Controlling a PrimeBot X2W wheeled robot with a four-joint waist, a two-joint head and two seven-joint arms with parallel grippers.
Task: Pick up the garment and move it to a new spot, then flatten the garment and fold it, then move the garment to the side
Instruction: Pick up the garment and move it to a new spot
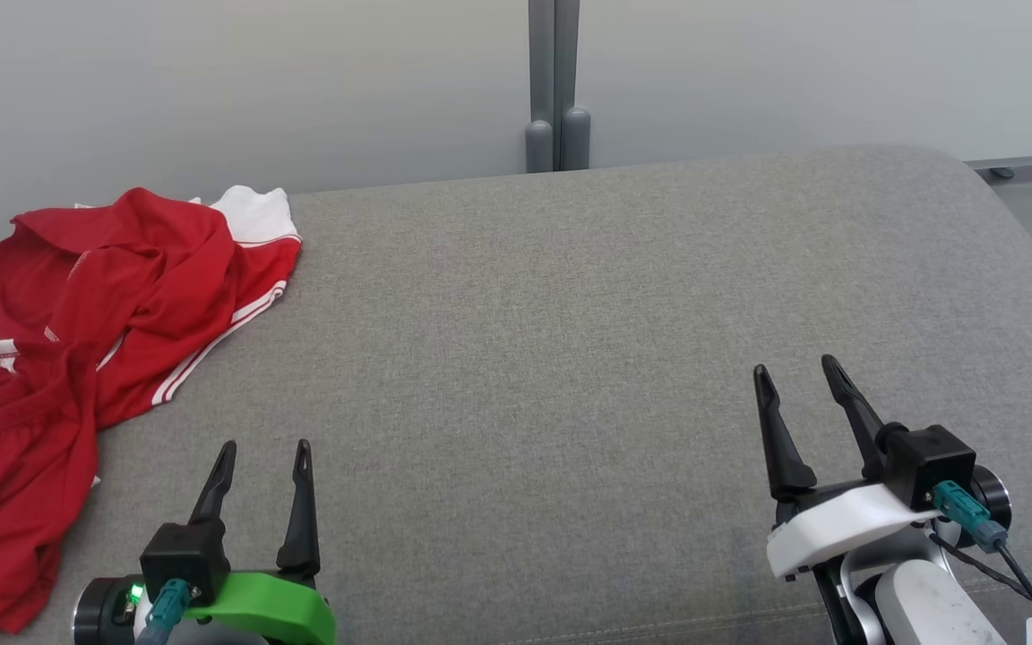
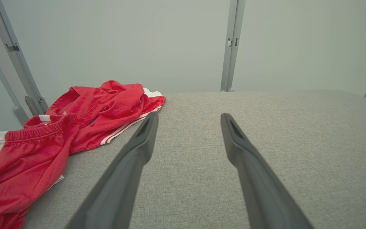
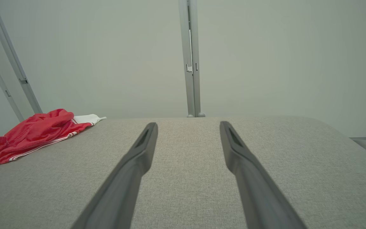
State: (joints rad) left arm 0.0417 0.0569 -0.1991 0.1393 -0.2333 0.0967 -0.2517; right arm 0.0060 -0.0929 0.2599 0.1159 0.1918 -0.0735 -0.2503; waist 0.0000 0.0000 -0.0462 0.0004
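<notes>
Above the grey cushion [image 1: 570, 358], the left gripper [image 1: 265, 457] and right gripper [image 1: 798, 372] hang spread wide, grasping nothing, apart from the crumpled red garment [image 1: 95, 340] at far left.

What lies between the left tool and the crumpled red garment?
Only bare grey cushion: in the head view the open left tool sits just right of the red garment, not touching it.

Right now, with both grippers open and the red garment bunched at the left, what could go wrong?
The garment lies crumpled at the left edge of the cushion; a sideways tug might drag it off. Its layers overlap, so the left gripper may pinch several folds. The right gripper sits far across, a long reach.
</notes>
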